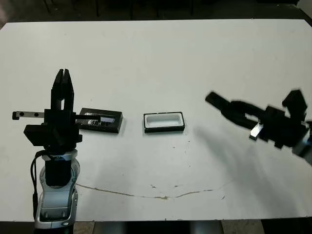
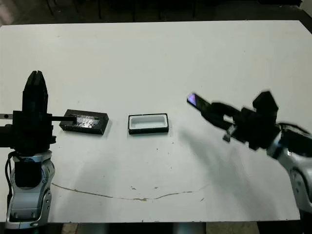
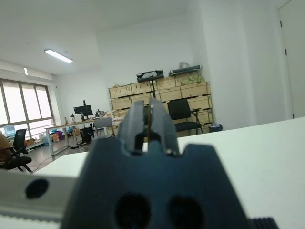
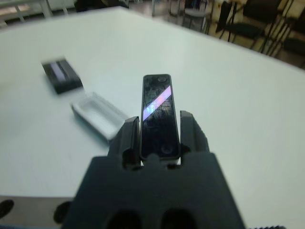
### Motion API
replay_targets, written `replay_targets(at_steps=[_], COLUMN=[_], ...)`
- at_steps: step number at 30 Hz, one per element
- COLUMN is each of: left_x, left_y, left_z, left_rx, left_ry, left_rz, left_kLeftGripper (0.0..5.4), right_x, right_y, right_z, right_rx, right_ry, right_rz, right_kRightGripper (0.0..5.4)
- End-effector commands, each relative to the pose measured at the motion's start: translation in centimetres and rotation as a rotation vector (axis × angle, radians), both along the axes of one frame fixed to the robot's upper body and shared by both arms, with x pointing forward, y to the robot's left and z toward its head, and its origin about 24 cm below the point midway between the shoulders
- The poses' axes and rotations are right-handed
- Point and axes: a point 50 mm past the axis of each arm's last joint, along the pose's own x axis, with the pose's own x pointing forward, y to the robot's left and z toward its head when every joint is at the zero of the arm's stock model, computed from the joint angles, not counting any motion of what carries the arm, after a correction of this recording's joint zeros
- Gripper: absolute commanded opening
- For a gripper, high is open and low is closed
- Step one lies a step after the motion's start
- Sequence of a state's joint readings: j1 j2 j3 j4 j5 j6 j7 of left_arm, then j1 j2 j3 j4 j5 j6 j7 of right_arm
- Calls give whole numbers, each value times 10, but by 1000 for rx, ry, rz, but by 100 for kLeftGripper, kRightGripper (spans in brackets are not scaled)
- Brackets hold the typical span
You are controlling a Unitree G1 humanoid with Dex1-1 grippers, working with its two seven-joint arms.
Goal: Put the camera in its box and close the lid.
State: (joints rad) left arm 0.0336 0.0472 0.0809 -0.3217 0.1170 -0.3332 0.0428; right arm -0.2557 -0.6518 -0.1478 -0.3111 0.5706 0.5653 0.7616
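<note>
Now: right gripper (image 4: pixel 159 131) clamped on camera (image 4: pixel 158 114), carried well right of open box (image 2: pixel 148 123) | lid (image 2: pixel 84 122) left of box | left gripper (image 1: pixel 63 80) pinched shut, empty | risk: slim bar tilting, catching rim.

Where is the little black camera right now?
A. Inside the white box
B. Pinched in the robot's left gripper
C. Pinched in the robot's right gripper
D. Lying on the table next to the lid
C: the right wrist view shows the camera clamped between the right gripper fingers, up off the table, while the box sits with nothing in it.
</note>
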Motion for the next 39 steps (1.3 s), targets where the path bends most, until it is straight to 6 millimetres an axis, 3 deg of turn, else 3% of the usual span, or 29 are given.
replay_targets(at_steps=[1, 6, 14, 23, 39], left_x=[0, 0, 1, 2, 3], left_y=[2, 2, 2, 1, -1], left_z=[-5, -5, -6, -6, -8], left_rx=[3, 10, 17, 29, -1], left_ry=[33, 29, 19, 13, 21], left_rz=[10, 16, 13, 18, 6], left_kLeftGripper=[0, 0, 0, 0, 0], right_x=[15, 39, 65, 68, 68], right_y=[8, 22, 47, 77, 89], right_z=[12, 20, 24, 17, -5], right_rx=[32, -23, -308, -544, -597], right_ry=[60, 100, 112, 79, 128], right_rz=[85, 245, 416, 517, 607], right_kRightGripper=[72, 72, 72, 72, 72])
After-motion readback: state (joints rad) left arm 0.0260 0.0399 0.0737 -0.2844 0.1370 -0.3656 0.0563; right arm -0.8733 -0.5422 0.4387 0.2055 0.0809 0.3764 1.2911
